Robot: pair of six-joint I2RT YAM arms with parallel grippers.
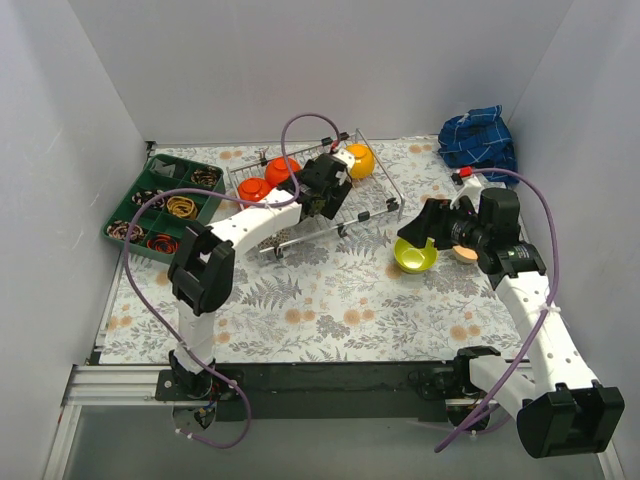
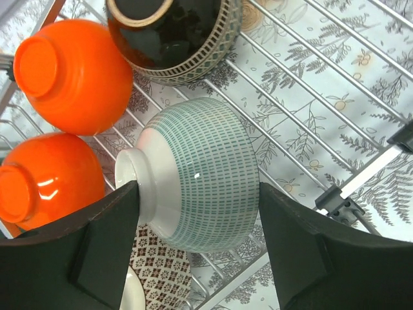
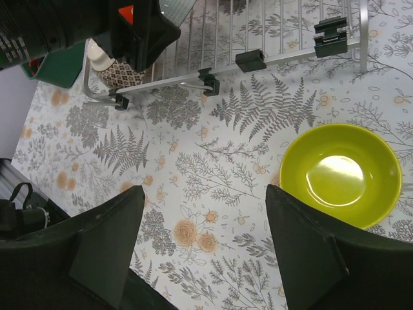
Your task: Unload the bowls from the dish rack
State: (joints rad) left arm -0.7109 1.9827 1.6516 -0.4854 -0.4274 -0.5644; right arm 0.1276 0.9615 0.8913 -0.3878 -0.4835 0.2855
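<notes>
The silver wire dish rack (image 1: 372,205) stands at the back centre. My left gripper (image 1: 320,197) is above it, lifting a bowl. In the left wrist view the gripper (image 2: 199,194) has its jaws wide, touching both sides of a white bowl with green dashes (image 2: 206,168) that is held on its side. Around it lie two orange bowls (image 2: 74,74) (image 2: 48,181), a dark bowl (image 2: 174,32) and a brown-patterned bowl (image 2: 158,271). A yellow-orange bowl (image 1: 360,160) sits at the rack's far right. My right gripper (image 3: 204,194) is open and empty over the mat, beside a lime-green bowl (image 3: 339,171).
A green compartment tray (image 1: 132,205) with rubber bands sits at the far left. A blue cloth (image 1: 478,140) lies at the back right. An orange item (image 1: 465,254) shows under the right arm, next to the lime-green bowl (image 1: 415,257). White walls enclose three sides.
</notes>
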